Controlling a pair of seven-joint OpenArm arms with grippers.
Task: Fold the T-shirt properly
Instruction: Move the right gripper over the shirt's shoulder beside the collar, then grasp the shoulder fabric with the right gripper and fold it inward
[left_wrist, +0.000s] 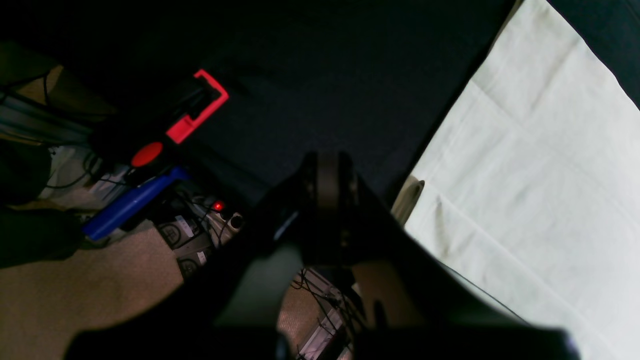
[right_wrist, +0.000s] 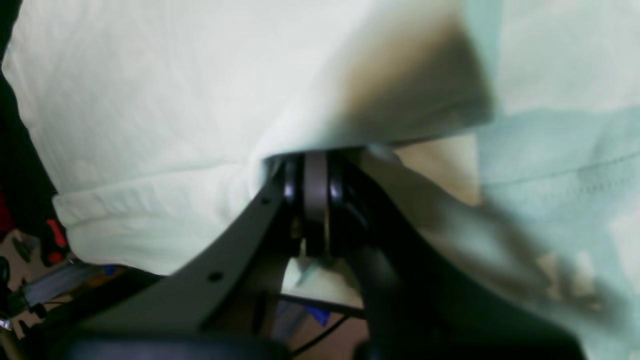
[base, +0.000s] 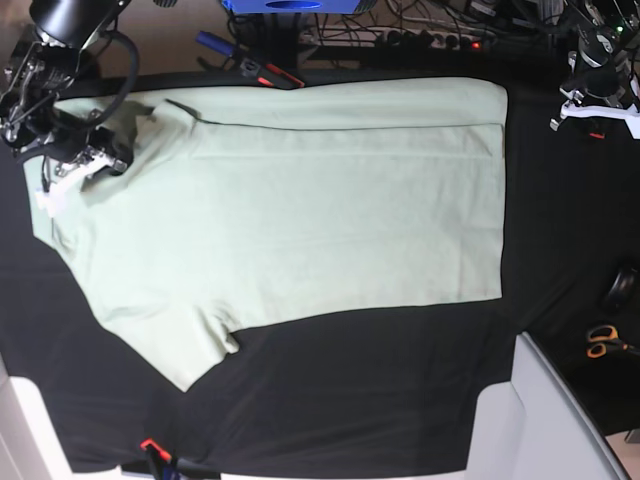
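The pale mint-green T-shirt (base: 300, 210) lies spread flat on the black tablecloth (base: 380, 390), hem toward the right of the base view, one sleeve at the lower left. My right gripper (base: 88, 165) is at the shirt's upper-left corner. In the right wrist view this gripper (right_wrist: 316, 162) is shut on a raised fold of the T-shirt (right_wrist: 150, 100), which drapes over the fingertips. My left gripper (base: 597, 105) hangs off the shirt at the far right. In the left wrist view it (left_wrist: 327, 172) is shut and empty over black cloth, with the T-shirt's edge (left_wrist: 540, 165) beside it.
Orange-handled scissors (base: 603, 340) lie at the right edge. A white-grey box (base: 560, 420) stands at the bottom right. Red clamps (base: 265, 73) (base: 152, 447) grip the cloth's back and front edges. Off the table, a red clamp (left_wrist: 197, 107), a blue tool (left_wrist: 132, 202) and cables sit.
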